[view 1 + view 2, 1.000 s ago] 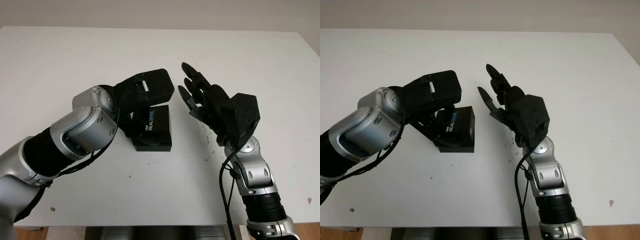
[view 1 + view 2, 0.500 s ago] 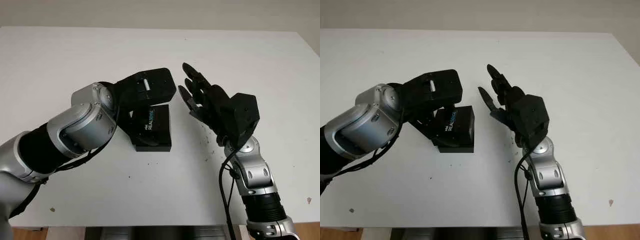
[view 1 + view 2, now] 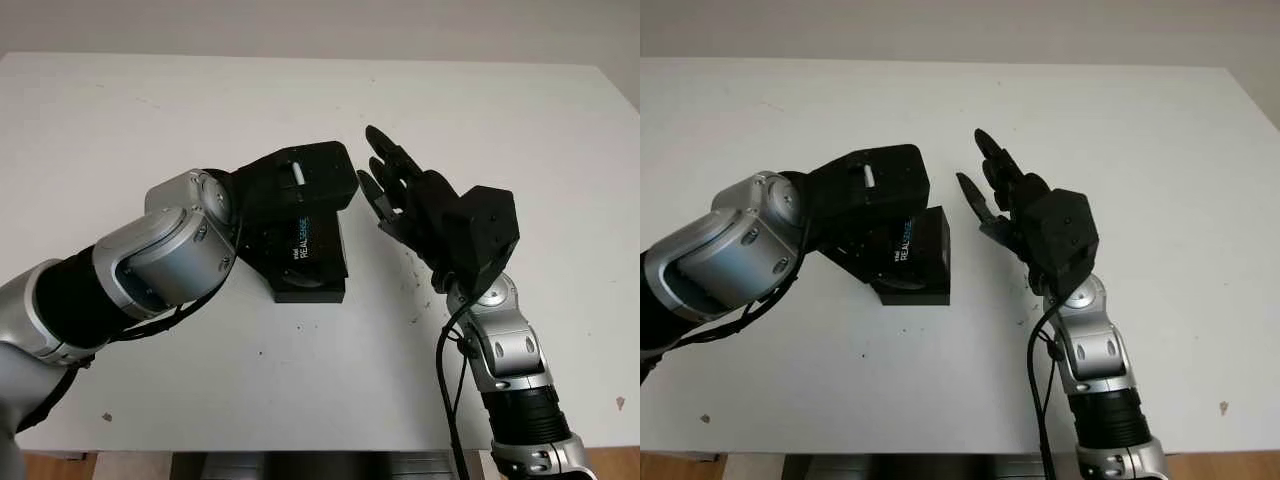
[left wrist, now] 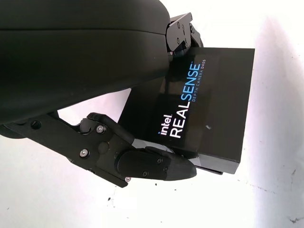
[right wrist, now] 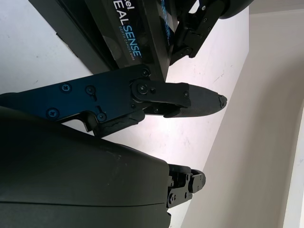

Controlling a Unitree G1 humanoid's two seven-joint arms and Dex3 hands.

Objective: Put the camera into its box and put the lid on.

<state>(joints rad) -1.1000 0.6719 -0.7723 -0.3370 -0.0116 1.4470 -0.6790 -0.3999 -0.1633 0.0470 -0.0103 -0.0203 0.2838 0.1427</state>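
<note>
While the left hand [image 3: 300, 185] is opening its fingers [image 4: 156, 166] from around the lid [image 4: 209, 95], now on the box [image 3: 310, 285] mid-table, the closing step looks under way; next, press down squarely; the right hand [image 3: 420, 205] hovers open just beside.

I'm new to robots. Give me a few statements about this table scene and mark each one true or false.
1. The black box has its lid on. True.
2. The left hand is at the box, with a finger at its edge. True.
3. The right hand is gripping the box. False: it is open, beside the box and apart from it.
4. The box sits on a wooden floor. False: it sits on a white table.
5. The lid reads "RealSense". True.
</note>
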